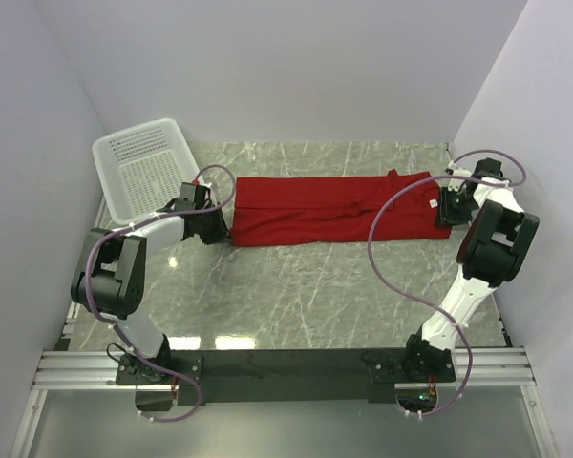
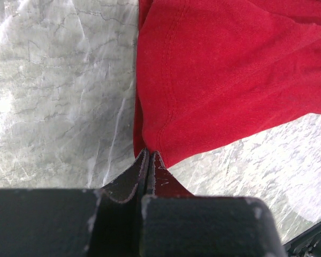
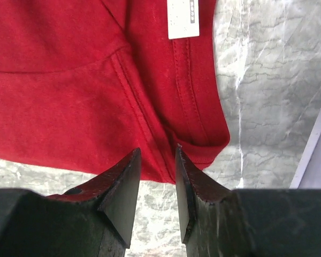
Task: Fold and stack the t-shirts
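One red t-shirt [image 1: 325,210] lies folded into a long band across the far half of the marble table [image 1: 296,296]. At its left end, my left gripper [image 1: 223,229] is low, and in the left wrist view its jaws [image 2: 148,153] are pressed together on the pinched hem corner of the t-shirt [image 2: 230,75]. At the right end my right gripper [image 1: 441,208] stands open. In the right wrist view its gripper [image 3: 157,152] straddles the near edge of the t-shirt [image 3: 69,96], gripping nothing. A white neck label [image 3: 182,19] shows just beyond.
A white mesh basket [image 1: 143,167] sits tilted at the back left corner, close behind my left arm. Grey walls close in on the left, back and right. A purple cable [image 1: 392,258] loops from the right arm over the table.
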